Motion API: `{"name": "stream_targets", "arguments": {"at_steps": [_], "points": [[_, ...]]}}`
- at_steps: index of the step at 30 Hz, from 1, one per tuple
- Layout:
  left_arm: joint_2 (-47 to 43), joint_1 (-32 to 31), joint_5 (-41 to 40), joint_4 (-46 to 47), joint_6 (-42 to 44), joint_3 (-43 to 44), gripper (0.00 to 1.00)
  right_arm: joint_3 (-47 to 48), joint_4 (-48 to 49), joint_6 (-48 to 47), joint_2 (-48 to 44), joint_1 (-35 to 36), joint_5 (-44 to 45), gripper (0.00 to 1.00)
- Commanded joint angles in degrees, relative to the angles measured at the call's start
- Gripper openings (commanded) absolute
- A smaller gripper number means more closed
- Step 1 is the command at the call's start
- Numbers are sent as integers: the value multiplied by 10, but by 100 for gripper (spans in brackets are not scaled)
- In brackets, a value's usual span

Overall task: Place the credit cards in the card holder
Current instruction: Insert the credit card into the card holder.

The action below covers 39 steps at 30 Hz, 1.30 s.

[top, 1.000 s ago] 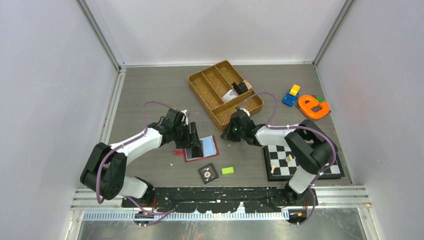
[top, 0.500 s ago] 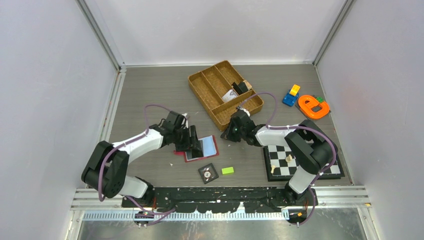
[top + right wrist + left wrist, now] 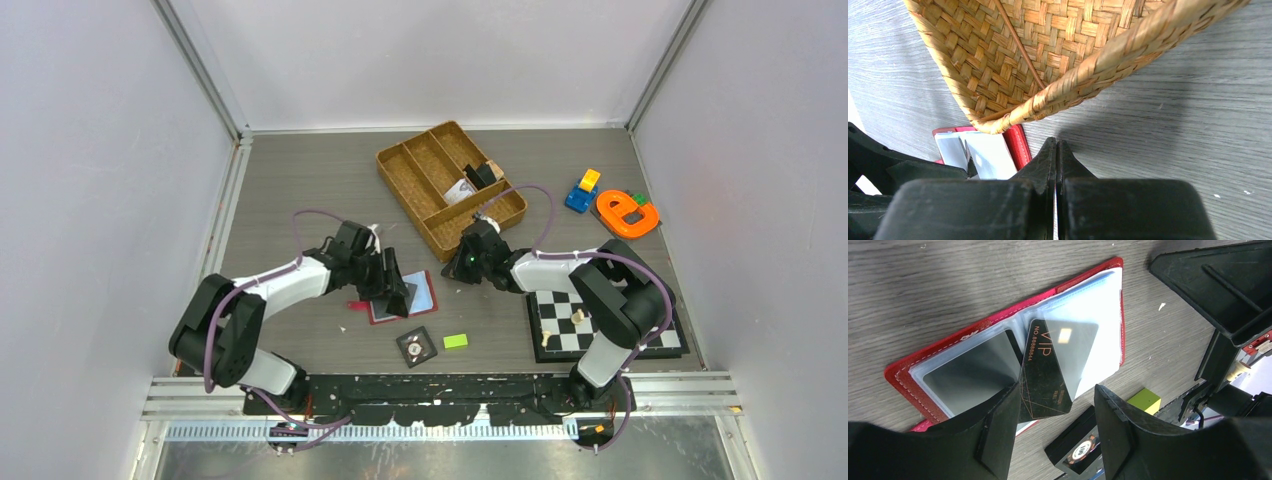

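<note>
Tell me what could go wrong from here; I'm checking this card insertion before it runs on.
1. The black, gold-printed VIP card seems skewed and only partly under the clear sleeve of the open red leather-like wallet; pushing may jam or buckle it.
2. The left gripper is open, and the shut right gripper holds nothing beside the woven brown tray, so the wallet might slide.

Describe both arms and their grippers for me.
The left arm and right arm match: white link shells, black joints, a purple cable looping along each. The left gripper and right gripper have matte black, wedge-shaped plastic fingers. A green light glows at the right wrist.
</note>
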Motion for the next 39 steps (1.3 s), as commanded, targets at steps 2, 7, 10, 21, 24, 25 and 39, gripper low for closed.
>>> {"name": "stream_targets", "arguments": {"at_steps": [2,7,10,21,24,25,39], "points": [[7,-12,3,16,-6,-9,57,-25,-73,-17,8,0,28,0],[-23,-17,-48,-39,38,3,58,-25,-71,-16,7,0,26,1],[-40,-18,-66,-70,64,16,59,-27,-69,-17,3,0,25,0],[-68,-17,-87,-111,71,25,59,-39,-132,24,-121,3,-9,24],[-70,-7,-92,-126,77,34,63,-45,-125,56,-158,9,-29,38],[-69,-2,-87,-131,79,40,64,-47,-119,68,-164,14,-36,41],[-123,39,-69,-123,97,23,67,-44,2,181,-105,148,10,51]]}}
